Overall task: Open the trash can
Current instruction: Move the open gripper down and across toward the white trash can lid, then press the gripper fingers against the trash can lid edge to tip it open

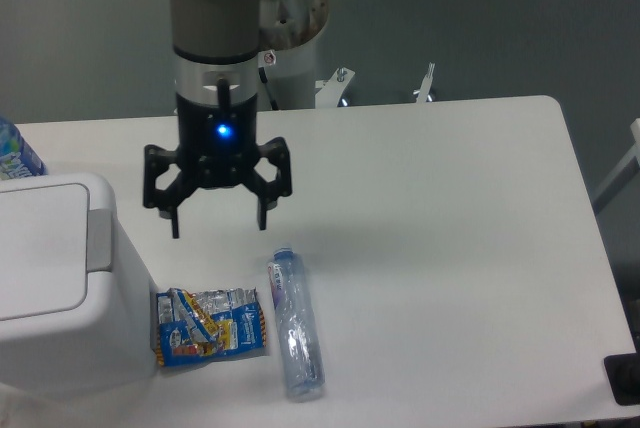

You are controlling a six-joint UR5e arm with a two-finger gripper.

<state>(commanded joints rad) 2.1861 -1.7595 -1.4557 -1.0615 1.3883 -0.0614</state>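
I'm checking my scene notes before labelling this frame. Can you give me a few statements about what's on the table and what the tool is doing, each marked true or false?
1. The trash can has its lid down. True.
2. The tool is shut on the bottle. False: its fingers are spread apart and it hangs above the table, holding nothing.
3. The bottle lies on its side to the right of a blue snack packet. True.
4. The tool is pressing the grey push tab. False: it is off to the right of the tab, not touching it.
5. The snack packet lies on top of the lid. False: it lies on the table beside the can.
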